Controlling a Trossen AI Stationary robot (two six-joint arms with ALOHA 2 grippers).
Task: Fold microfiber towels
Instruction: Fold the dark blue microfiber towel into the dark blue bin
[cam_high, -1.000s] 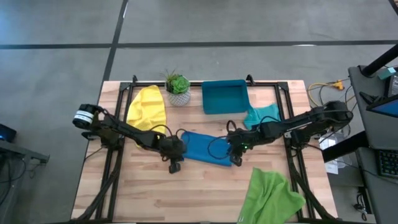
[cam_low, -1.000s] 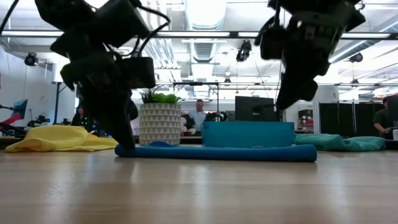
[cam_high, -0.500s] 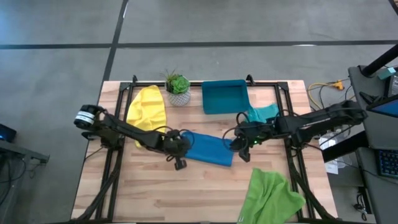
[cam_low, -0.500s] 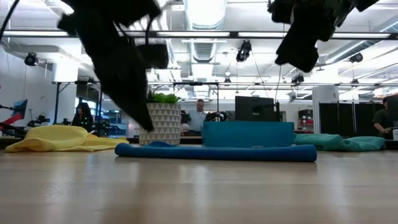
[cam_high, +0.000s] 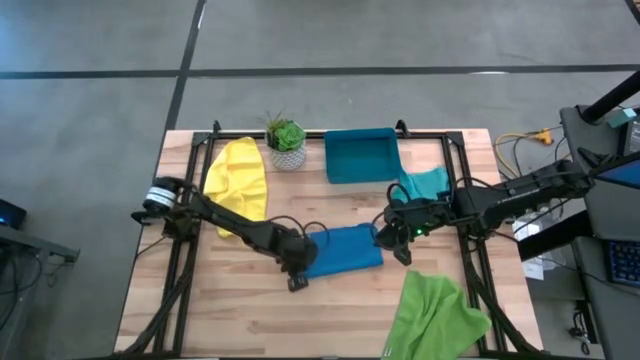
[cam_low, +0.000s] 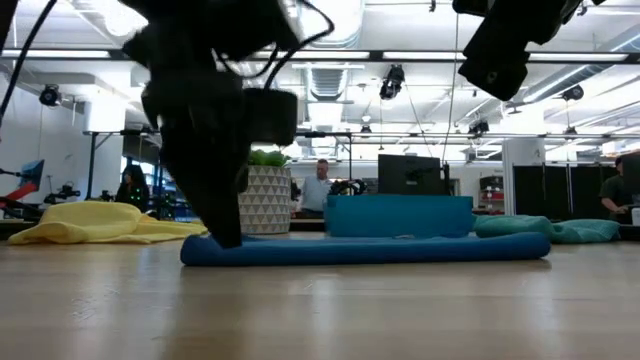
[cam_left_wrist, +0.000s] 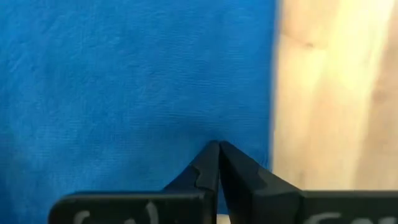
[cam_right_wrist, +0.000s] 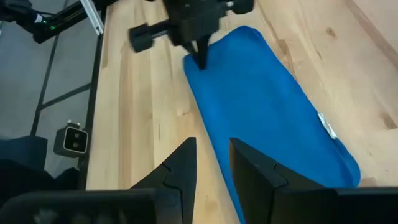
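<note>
Pressing my left gripper (cam_high: 297, 268), fingers pressed together, onto the blue towel (cam_high: 345, 250), I had dragged it nearer the right arm at table centre. My right gripper (cam_high: 400, 243), fingers slightly spread and empty, had lifted clear. Judgement: fold laid, being smoothed.

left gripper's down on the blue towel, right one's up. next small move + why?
Probably lift the left gripper clear. Its fingers are shut, tips pressed on the left end of the blue towel, which already lies as a flat folded strip. The right gripper hangs open above the strip's other end, holding nothing, so the fold looks finished.
</note>
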